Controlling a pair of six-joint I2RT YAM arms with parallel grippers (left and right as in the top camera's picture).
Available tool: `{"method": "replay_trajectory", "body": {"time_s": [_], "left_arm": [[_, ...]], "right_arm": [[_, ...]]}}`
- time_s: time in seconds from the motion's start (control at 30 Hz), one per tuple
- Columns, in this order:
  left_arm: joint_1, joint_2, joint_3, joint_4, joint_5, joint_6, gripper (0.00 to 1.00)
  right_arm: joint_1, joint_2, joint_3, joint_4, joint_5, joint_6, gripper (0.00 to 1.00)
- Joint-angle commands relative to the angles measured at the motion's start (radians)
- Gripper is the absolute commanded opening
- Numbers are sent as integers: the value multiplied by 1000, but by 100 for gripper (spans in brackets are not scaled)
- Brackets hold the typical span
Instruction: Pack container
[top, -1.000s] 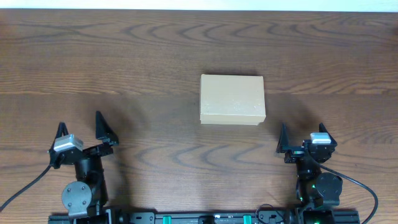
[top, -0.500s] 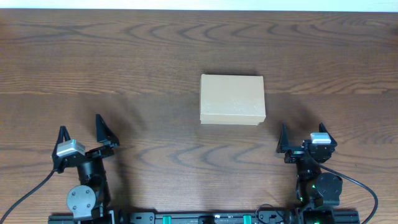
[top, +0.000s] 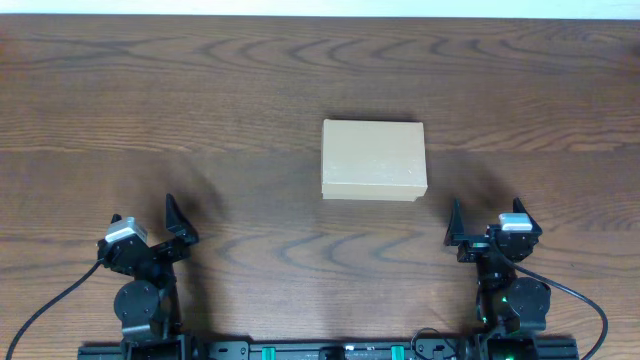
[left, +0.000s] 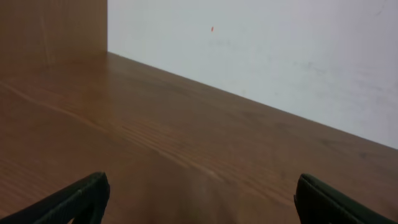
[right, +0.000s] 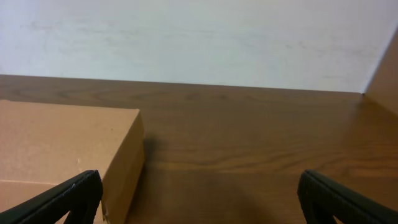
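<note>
Jaws agape (empty) on left gripper (top: 141, 214) and right gripper (top: 486, 214) — both raised, level; container (top: 373, 160) shut.

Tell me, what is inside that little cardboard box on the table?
That cannot be seen. The container is shut, with its top lying flat, so the inside is covered. Only plain tan cardboard shows, and nothing rests on top of it.

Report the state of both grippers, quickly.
Left gripper: open, holding nothing.
Right gripper: open, holding nothing.
</note>
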Motion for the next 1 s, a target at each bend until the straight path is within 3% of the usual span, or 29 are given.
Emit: {"method": "replay_trajectory", "body": {"time_s": [0.0, 0.97], "left_arm": [[4, -8, -15, -52, -3, -5, 95], [4, -7, -15, -50, 0, 19, 95]], "right_arm": [[-9, -6, -2, -4, 7, -8, 99], [-9, -6, -2, -4, 7, -8, 99]]}}
